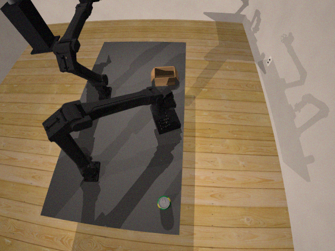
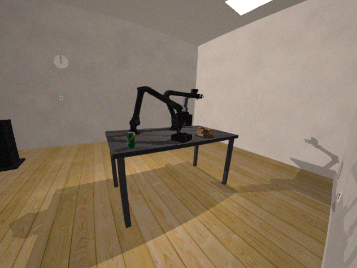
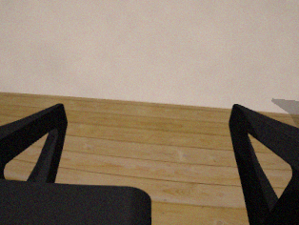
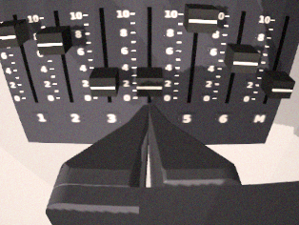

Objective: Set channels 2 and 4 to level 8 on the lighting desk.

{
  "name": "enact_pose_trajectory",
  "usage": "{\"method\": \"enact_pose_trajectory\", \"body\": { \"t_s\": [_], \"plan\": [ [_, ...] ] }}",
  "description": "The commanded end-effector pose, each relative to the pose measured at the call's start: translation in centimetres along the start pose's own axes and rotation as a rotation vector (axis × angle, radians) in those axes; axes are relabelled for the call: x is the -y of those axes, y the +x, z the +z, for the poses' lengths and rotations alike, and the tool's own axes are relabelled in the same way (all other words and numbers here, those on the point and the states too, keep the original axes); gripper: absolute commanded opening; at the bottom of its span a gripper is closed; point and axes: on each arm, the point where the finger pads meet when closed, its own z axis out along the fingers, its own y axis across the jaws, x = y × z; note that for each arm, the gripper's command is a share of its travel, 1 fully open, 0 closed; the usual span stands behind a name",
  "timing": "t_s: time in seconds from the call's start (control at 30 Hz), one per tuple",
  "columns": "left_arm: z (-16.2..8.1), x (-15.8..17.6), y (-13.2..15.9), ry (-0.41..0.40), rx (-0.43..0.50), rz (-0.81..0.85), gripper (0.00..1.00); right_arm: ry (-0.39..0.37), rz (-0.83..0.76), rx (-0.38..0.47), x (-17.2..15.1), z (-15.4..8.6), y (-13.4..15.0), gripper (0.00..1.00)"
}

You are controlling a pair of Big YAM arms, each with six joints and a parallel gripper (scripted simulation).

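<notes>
Two matte-black jointed arms
Both arms [image 1: 118,104] [image 2: 138,105] have long, smooth links and blocky joints; the left gripper's fingers are angular, with triangular cutouts.

I saw the black lighting desk [image 1: 168,124] [image 2: 181,137] [image 4: 57,131] lying on the table, its scales marked in white. Channel 2's fader [image 4: 53,40] sat high on its slot, while channel 4's fader [image 4: 149,81] sat low, near the 2 mark
</notes>
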Motion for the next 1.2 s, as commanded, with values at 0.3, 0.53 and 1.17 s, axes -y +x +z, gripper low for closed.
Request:
{"method": "enact_pose_trajectory", "body": {
  "t_s": [0.3, 0.53, 1.17],
  "plan": [
    [0.0, -0.1, -2.0, 0.0, 0.028, 0.012, 1.0, 0.002, -0.001, -0.002, -0.1, 1.1, -0.4, 0.0],
    [0.0, -0.1, -2.0, 0.0, 0.028, 0.012, 1.0, -0.001, -0.001, 0.006, -0.2, 0.8, -0.8, 0.0],
    [0.0, -0.1, -2.0, 0.0, 0.028, 0.012, 1.0, -0.012, 0.0, 0.037, -0.3, -0.7, -2.8, 0.0]
  ]
}}
